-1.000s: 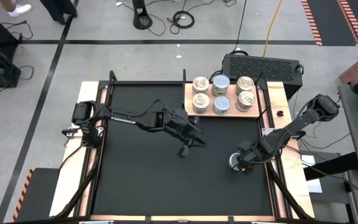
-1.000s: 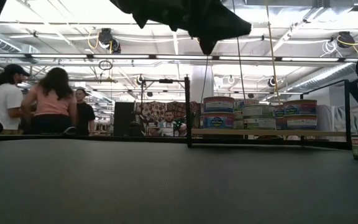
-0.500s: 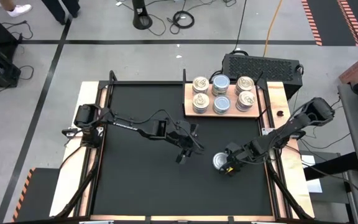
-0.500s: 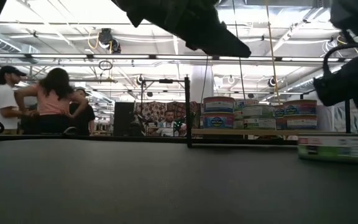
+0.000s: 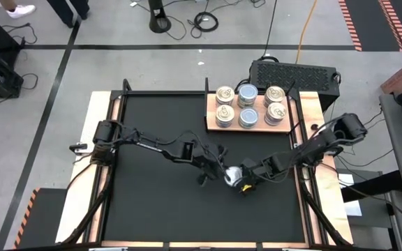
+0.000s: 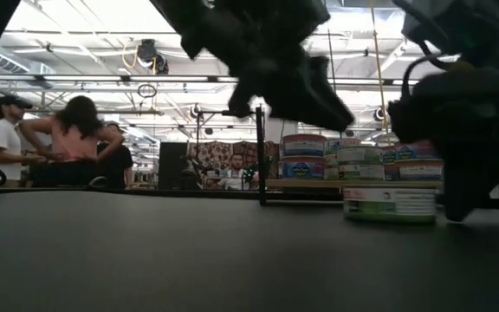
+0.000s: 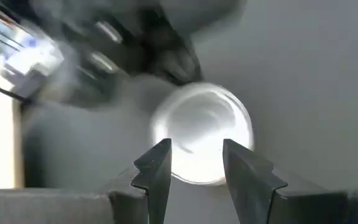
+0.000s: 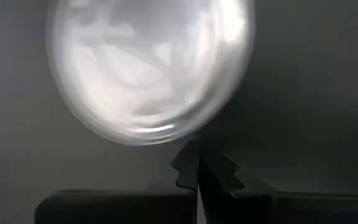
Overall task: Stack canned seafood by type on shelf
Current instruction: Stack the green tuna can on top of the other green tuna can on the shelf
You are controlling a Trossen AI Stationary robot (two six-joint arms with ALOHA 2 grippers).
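Note:
One silver-topped can (image 5: 232,176) stands flat on the black table mat, near its middle; in the low view this can (image 6: 388,204) shows a green and white label. My right gripper (image 5: 245,183) is shut and sits right behind it on the right side. My left gripper (image 5: 217,169) is open and hovers just left of and above the can; in its wrist view the can (image 7: 204,124) lies beyond the spread fingers. The shelf (image 5: 211,118), a wooden board at the far right, carries several stacked cans. My right gripper (image 8: 197,163) is shut and its fingertips meet the can's side at the rim (image 8: 182,134). It comes from the table's right, slanting down, and pushes with the tips. The can rests with its base on the mat, upright.
A black ventilated box (image 5: 293,72) stands behind the shelf. The black frame post (image 6: 261,156) rises at the shelf's left end. The mat's left half and near part are open. People stand in the room beyond the table.
My right gripper, shut, has swept from near the table's right edge toward the left, sliding the can along the mat to the middle. My left gripper has moved toward the near edge and down, still above and left of the can.

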